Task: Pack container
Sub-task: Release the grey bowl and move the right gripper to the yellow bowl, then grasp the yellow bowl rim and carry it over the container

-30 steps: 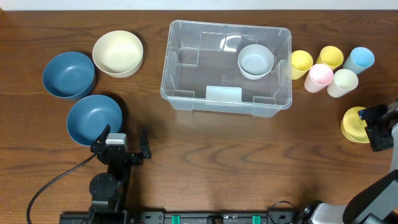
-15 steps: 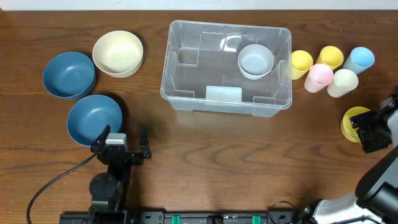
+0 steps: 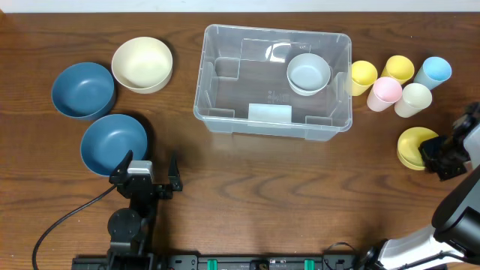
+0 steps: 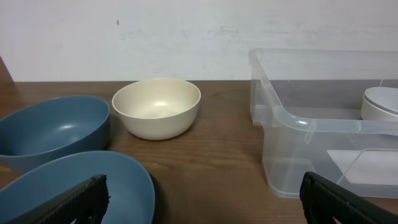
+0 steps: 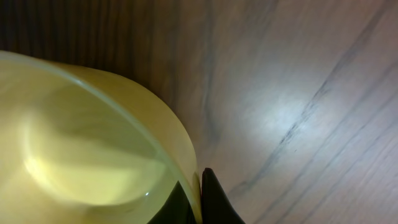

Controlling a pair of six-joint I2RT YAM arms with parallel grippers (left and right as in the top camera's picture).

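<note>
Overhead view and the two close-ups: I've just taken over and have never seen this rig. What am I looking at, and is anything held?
You are driving two robot arms at a wooden table. The overhead view looks straight down: the left arm sits at the bottom left, the right arm at the right edge. Each close-up comes from a camera on one wrist.

On the table stands the clear container with a pale bowl inside. Two blue bowls and a cream bowl lie to its left, and five coloured cups stand to its right.

The left wrist view shows its jaws wide apart, holding nothing. The right wrist view shows the rim of a yellow bowl pinched between its jaws.
</note>
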